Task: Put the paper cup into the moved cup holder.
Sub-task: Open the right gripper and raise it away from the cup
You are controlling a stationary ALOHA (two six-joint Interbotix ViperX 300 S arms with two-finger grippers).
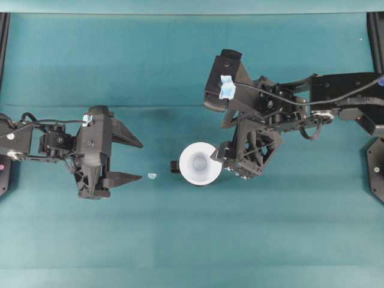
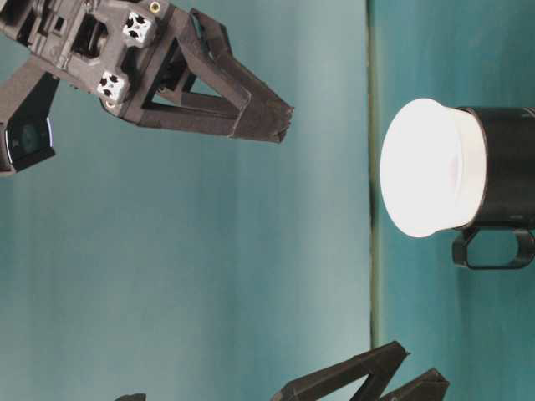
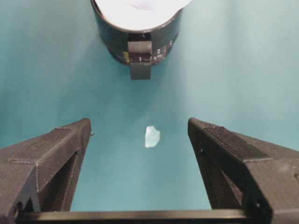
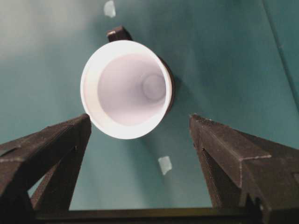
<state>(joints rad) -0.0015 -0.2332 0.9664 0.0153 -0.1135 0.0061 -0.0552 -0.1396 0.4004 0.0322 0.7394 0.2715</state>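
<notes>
The white paper cup (image 1: 199, 163) sits upright inside the black cup holder (image 3: 140, 44), its wide rim above the holder's edge. Side on, the paper cup (image 2: 426, 167) stands in the cup holder (image 2: 506, 167), whose handle shows. My left gripper (image 1: 139, 160) is open to the left of the holder, low and apart from it, nothing between its fingers (image 3: 60, 149). My right gripper (image 1: 229, 162) hangs open just right of the cup and above it, holding nothing. From above, the paper cup (image 4: 126, 88) lies ahead of the right fingers (image 4: 60, 144).
A teal cloth (image 1: 180, 240) covers the table. A small pale scrap (image 1: 152, 176) lies between the left gripper and the holder's handle (image 1: 174, 166). Another scrap (image 4: 164, 164) lies under the right gripper. Black frame posts stand at the far corners (image 1: 377, 36).
</notes>
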